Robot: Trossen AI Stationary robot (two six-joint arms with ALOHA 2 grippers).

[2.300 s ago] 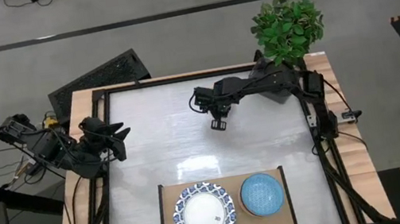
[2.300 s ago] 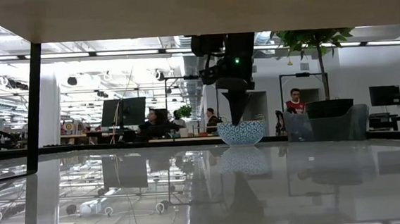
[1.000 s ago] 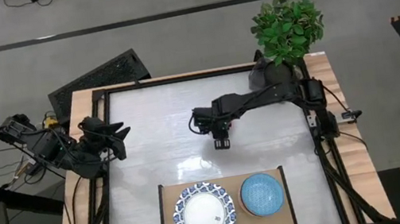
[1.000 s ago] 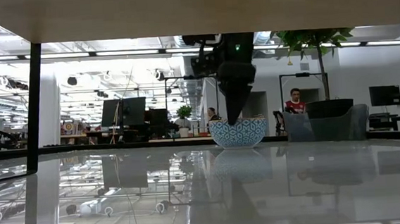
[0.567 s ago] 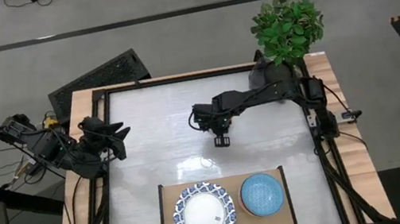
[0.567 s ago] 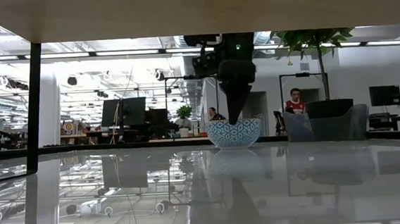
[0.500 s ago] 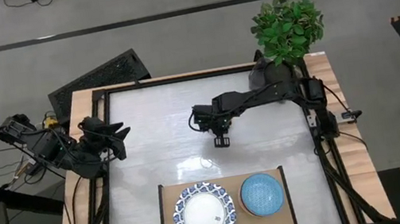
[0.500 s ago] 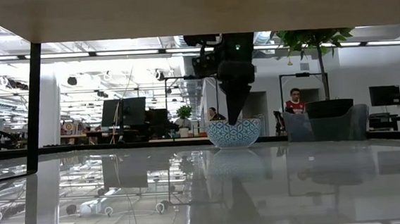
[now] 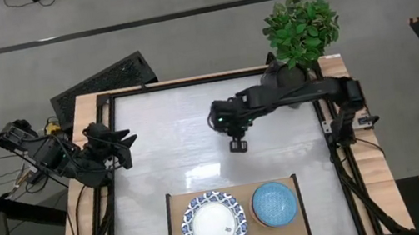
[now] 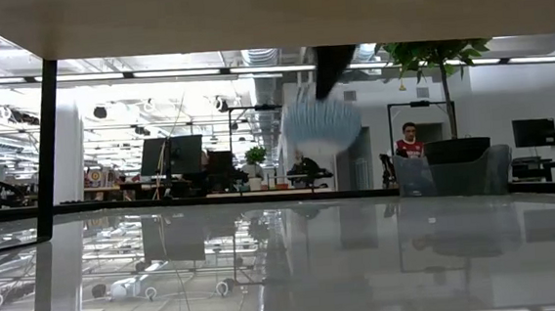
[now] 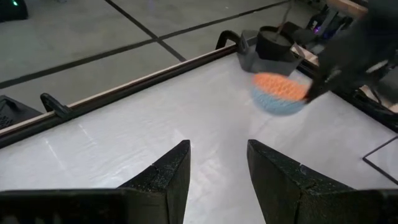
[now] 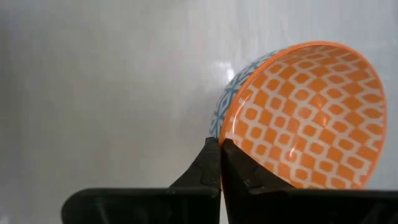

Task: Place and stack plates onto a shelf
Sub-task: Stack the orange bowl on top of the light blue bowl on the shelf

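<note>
On the flat light-wood shelf with thin black side rails [image 9: 179,234] at the table's near edge we see a round plate with a blue-and-white patterned rim and plain white centre [image 9: 213,226] lying flat, face up, and just beside it a round blue patterned bowl [image 9: 274,204] sitting upright; being round, neither has a long axis. Farther in, above the middle of the table, the right gripper [image 12: 220,151] has its fingers pressed together on the rim of a small bowl, orange-and-white lattice inside and blue-and-white outside [image 12: 303,115]; this bowl hangs tilted, mouth turned sideways toward the wrist camera, and in the low view it [image 10: 320,123] is clear of the tabletop. At the table's left edge the left gripper [image 11: 217,163] waits with its fingers parted on nothing. The glossy white-grey tabletop [image 9: 171,140] mirrors the ceiling lights; a leafy green potted plant [image 9: 301,27] stands at the far right corner; beyond lies an open office with monitors, and a person in a red top [image 10: 410,142].
</note>
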